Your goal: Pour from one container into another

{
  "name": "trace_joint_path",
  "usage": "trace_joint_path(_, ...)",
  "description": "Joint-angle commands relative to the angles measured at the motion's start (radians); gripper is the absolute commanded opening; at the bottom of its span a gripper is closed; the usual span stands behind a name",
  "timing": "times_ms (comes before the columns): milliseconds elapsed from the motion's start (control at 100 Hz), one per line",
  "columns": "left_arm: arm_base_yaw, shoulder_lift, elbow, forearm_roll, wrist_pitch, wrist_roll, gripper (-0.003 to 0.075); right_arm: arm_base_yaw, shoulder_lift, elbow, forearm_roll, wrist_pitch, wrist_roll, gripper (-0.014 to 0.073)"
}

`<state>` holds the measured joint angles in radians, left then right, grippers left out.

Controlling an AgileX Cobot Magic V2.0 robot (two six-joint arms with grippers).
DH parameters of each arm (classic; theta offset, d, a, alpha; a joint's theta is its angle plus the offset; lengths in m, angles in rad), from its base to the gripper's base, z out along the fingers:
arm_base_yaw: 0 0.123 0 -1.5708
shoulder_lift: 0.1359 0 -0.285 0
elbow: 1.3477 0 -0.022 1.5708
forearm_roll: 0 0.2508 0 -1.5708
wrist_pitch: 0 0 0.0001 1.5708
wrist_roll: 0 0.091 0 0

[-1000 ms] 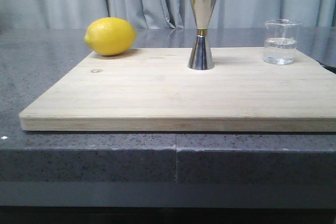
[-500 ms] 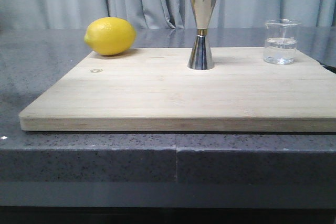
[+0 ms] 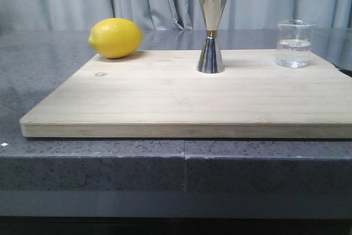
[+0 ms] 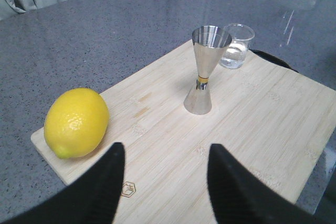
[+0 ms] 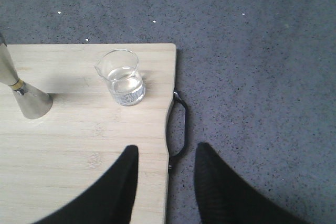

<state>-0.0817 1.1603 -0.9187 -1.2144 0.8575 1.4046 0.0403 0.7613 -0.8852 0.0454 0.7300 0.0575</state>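
A small clear glass beaker (image 3: 295, 44) with some clear liquid stands at the back right of the wooden board (image 3: 187, 100); it also shows as the beaker (image 5: 122, 78) and the beaker (image 4: 236, 46). The tall steel jigger (image 3: 212, 28) stands upright at the board's back middle, seen too as the jigger (image 4: 205, 72) and the jigger (image 5: 23, 95). My left gripper (image 4: 165, 153) hangs open above the board, near its left side, with nothing between its fingers. My right gripper (image 5: 165, 153) is open above the board's right edge, short of the beaker. Neither gripper appears in the front view.
A yellow lemon (image 3: 115, 38) lies at the board's back left corner, well below the left gripper's finger (image 4: 100, 182). A black handle (image 5: 180, 129) sticks out from the board's right edge. The board rests on a grey speckled counter (image 3: 93, 163); grey curtains hang behind.
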Motion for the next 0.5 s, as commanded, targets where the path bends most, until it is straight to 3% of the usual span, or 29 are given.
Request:
trace_joint_path(0, -0.007, -0.001, -0.034, -0.096, -0.021, 0.01, 0.0547, -0.003, 0.005, -0.033, -0.002, -0.085, -0.006, 0.0297)
trace_joint_path(70, -0.007, 0.012, -0.034, -0.112, -0.051, 0.01, 0.0585, -0.003, 0.013, -0.033, -0.002, -0.09, -0.006, 0.0297)
trace_joint_path(360, -0.007, 0.084, -0.034, -0.23, -0.032, 0.017, 0.0585, -0.003, 0.075, -0.033, -0.008, -0.093, -0.008, 0.0297)
trace_joint_path(490, -0.007, 0.166, -0.034, -0.228, 0.039, 0.139, 0.0585, -0.003, 0.097, -0.033, -0.008, -0.097, -0.008, 0.0297)
